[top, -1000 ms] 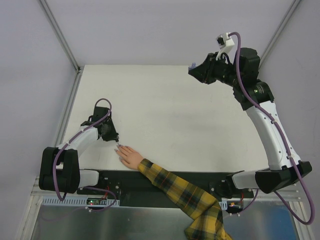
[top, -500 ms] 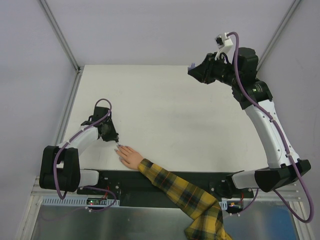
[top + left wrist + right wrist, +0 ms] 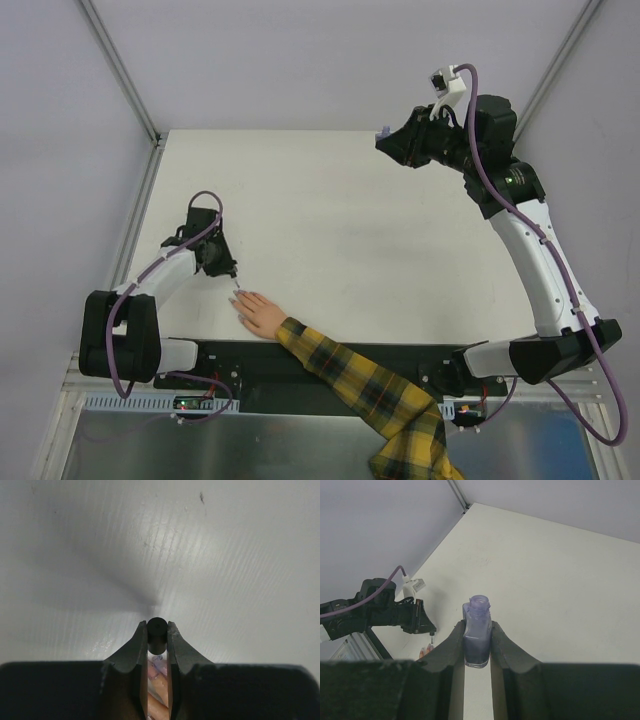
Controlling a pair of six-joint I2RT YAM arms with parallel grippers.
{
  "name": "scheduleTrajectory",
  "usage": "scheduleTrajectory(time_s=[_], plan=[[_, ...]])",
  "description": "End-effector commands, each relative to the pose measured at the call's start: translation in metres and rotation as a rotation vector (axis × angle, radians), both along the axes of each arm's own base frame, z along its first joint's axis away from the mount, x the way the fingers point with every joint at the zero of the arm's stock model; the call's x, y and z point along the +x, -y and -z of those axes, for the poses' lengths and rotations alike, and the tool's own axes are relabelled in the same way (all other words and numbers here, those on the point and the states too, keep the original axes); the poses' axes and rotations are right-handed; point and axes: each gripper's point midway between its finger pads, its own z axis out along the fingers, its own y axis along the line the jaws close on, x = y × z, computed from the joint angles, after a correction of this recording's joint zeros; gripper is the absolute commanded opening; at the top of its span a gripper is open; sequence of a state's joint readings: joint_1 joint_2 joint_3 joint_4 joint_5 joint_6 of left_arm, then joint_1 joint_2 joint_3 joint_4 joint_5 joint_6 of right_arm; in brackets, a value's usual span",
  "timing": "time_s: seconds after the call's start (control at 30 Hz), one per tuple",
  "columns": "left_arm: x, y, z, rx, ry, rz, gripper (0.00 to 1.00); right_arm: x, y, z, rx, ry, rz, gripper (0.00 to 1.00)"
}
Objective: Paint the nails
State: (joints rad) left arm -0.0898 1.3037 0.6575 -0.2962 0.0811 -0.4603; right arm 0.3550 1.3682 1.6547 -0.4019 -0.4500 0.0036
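A peach mannequin hand [image 3: 260, 313] in a yellow-and-black plaid sleeve [image 3: 370, 392] lies palm down near the table's front edge. Its pale lilac nails [image 3: 239, 301] point left and away. My left gripper [image 3: 229, 269] hovers just beyond the fingertips, shut on the black brush cap [image 3: 157, 631], with the brush pointing down at them. In the left wrist view a lilac nail [image 3: 160, 664] shows between the fingers [image 3: 135, 650]. High over the far right of the table, my right gripper [image 3: 477, 626] is shut on the uncapped purple polish bottle [image 3: 478, 639], which it holds upright.
The white table [image 3: 330, 230] is bounded by a metal frame post [image 3: 118, 68] at the far left corner and grey walls. The black base plate [image 3: 240, 362] runs along the near edge under the sleeve.
My left gripper has shifted slightly away from the near edge, with the brush still by the fingertips. The right arm and bottle have barely moved.
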Motion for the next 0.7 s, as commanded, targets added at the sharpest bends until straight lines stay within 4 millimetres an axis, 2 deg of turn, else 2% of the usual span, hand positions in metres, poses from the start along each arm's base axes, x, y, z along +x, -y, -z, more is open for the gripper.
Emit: scheduleTrajectory(time_s=[0.0, 0.2, 0.3, 0.47, 0.57, 0.6, 0.67], plan=[[0.016, -0.009, -0.027, 0.037, 0.060, -0.015, 0.00, -0.006, 0.002, -0.029, 0.033, 0.079, -0.004, 0.00], [0.019, -0.013, -0.058, 0.058, 0.120, -0.011, 0.00, -0.011, 0.007, -0.026, 0.006, 0.090, 0.002, 0.00], [0.027, -0.007, -0.082, 0.031, 0.186, 0.015, 0.00, -0.016, 0.011, -0.025, -0.006, 0.099, 0.007, 0.00], [0.042, 0.020, -0.131, -0.090, 0.298, 0.108, 0.00, -0.031, 0.014, -0.013, -0.013, 0.075, -0.001, 0.00], [0.047, 0.041, -0.160, -0.125, 0.367, 0.188, 0.00, -0.048, 0.019, -0.005, -0.065, 0.066, -0.021, 0.00], [0.049, 0.056, -0.176, -0.128, 0.404, 0.245, 0.00, -0.057, 0.022, 0.000, -0.089, 0.061, -0.026, 0.00], [0.054, 0.071, -0.185, -0.101, 0.432, 0.327, 0.00, -0.068, 0.021, 0.010, -0.106, 0.057, -0.049, 0.00]])
